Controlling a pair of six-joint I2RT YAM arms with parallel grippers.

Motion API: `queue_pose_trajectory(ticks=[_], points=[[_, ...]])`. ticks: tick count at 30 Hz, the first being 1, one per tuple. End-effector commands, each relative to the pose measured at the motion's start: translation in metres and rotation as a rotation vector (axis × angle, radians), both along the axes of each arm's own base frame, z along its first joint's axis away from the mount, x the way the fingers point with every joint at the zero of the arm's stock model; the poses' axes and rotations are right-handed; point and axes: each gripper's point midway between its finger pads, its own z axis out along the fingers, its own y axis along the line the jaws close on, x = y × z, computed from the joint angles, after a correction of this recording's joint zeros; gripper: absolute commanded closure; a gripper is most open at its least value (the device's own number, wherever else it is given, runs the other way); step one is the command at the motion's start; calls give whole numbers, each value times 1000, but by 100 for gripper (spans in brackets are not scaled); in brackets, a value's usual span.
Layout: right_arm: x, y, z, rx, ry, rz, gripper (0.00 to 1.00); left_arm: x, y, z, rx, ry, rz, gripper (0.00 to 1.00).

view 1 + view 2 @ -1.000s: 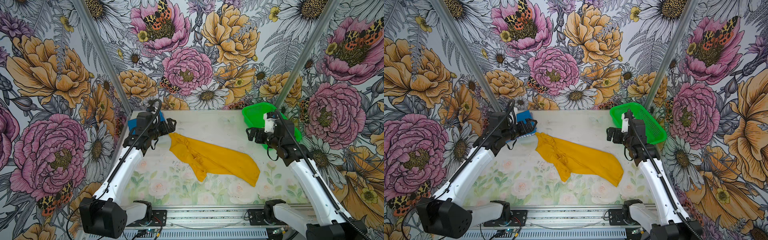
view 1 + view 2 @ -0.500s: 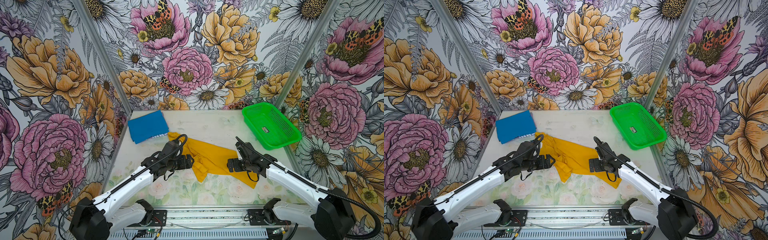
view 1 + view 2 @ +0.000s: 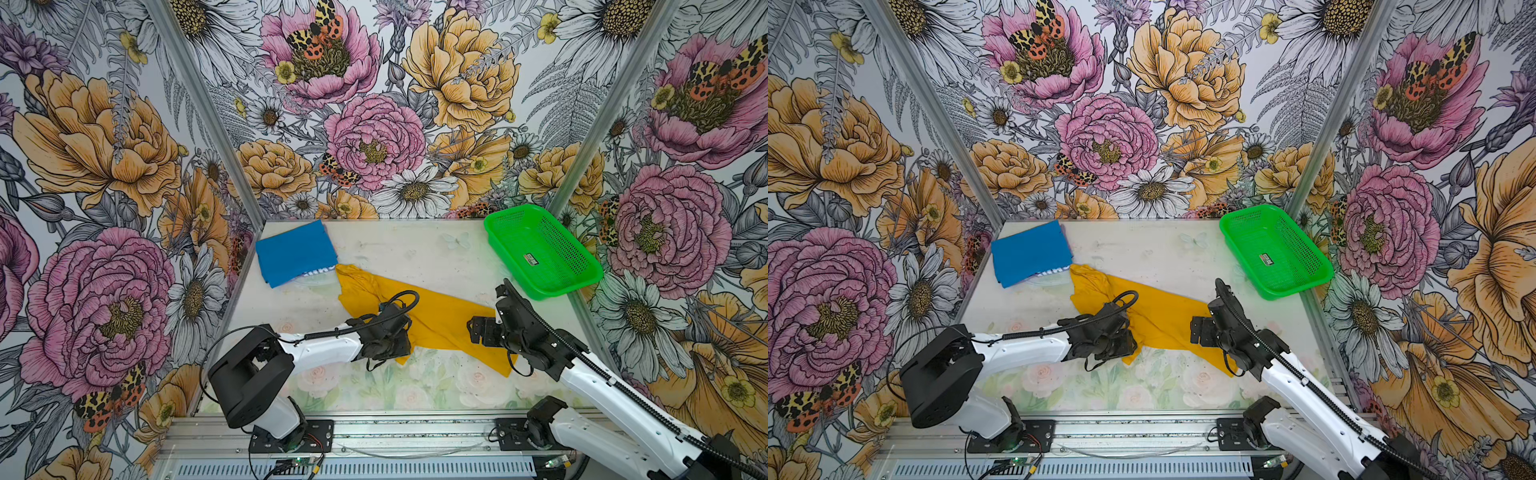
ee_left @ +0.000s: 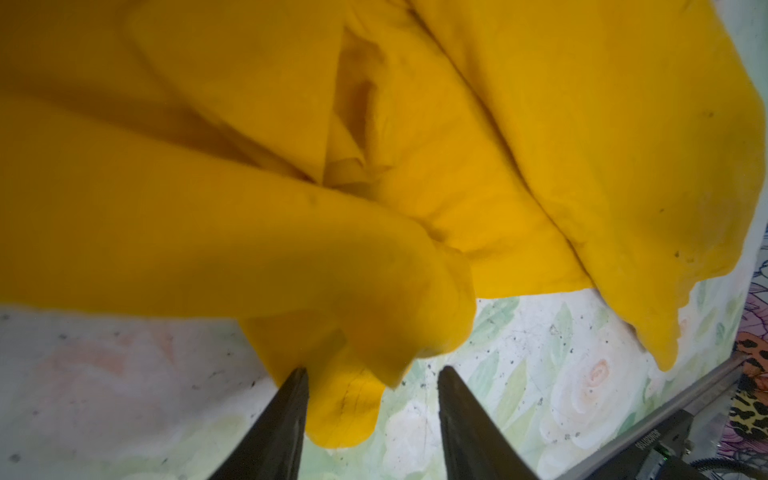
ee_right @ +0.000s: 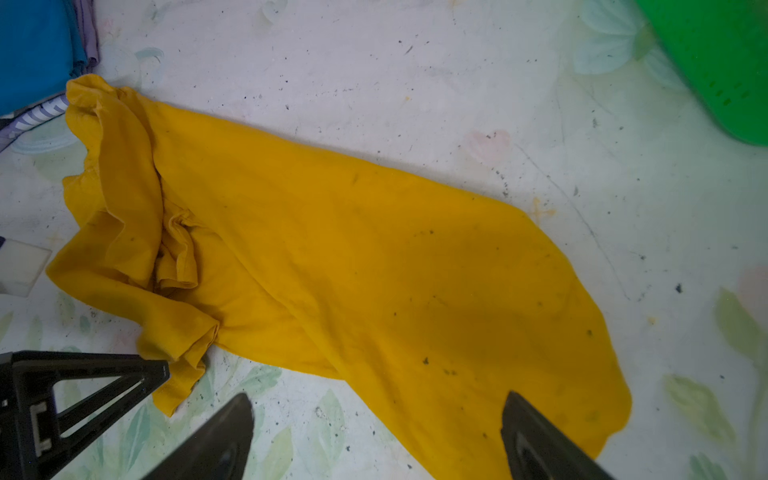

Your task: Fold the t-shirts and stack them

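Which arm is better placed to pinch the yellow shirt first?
Probably left: the left gripper straddles a loose flap of the yellow shirt at close range, while the right gripper hovers wide open, farther above its other end.

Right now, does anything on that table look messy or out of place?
Yes. The yellow shirt lies rumpled and slanted across the middle of the table, one end bunched up, with dark specks on the cloth. The blue shirt sits neatly folded in the back left corner.

Yellow shirt point(image 3: 440, 316): soft, matt, creased cloth. Blue shirt point(image 3: 293, 251): smooth cloth. Basket point(image 3: 569, 287): glossy perforated plastic. Bench point(image 3: 407, 253): matt, scuffed.
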Motion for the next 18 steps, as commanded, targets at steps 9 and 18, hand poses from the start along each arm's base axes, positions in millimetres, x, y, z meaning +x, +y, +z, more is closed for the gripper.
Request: queue_pose_trajectory(ticks=[9, 18], points=[[-4, -8, -10, -26, 32, -25, 6, 36, -16, 33, -113, -118, 73, 100], [-10, 24, -36, -37, 170, 129, 7, 45, 110, 129, -58, -308, 207, 100]])
